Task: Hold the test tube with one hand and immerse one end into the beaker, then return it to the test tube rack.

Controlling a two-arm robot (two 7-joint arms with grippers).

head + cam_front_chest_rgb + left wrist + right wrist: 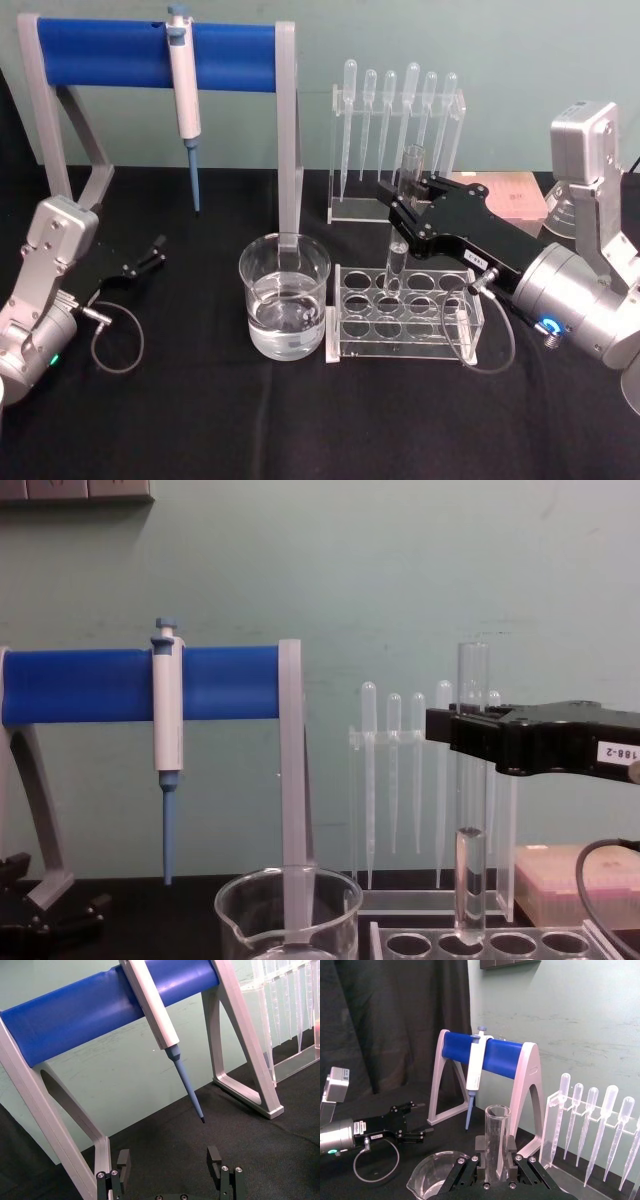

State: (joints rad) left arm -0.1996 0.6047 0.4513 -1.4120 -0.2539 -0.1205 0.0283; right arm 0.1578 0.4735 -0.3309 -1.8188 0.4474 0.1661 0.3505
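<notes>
The tabletop (pixel 200 430) is covered in black cloth. There's a pale green wall (pixel 420 570) right behind it and a dark curtain (pixel 395 1020) hanging next to that wall. At the back is a grey stand (pixel 288 130) with a fat blue bar across it, and a white-and-blue pipette (pixel 184 90) hangs off the bar, tip down. To the right of that is a clear holder (pixel 352 212) with a row of plastic droppers (pixel 411 100) hanging bulb-up.

The test tube (pixel 404 225) is plain clear glass with its open rim on top, and it's standing pretty much upright. It's see-through enough that from the chest view you can make out the droppers behind it. The right gripper (pixel 405 200) comes in from the right and is clamped on the tube's upper part, one finger on each side, with the rim poking up above them. The tube's lower end is down in a back-row hole of the clear rack (pixel 405 345). I can't tell if it's touching the bottom.

The beaker (pixel 285 295) sits just left of the rack, wide and clear, with a pour spout on the rim and water in the lower part.

The left gripper (pixel 150 255) is parked low at the far left of the tabletop, well apart from the glassware. Its fingers are spread with nothing between them.
</notes>
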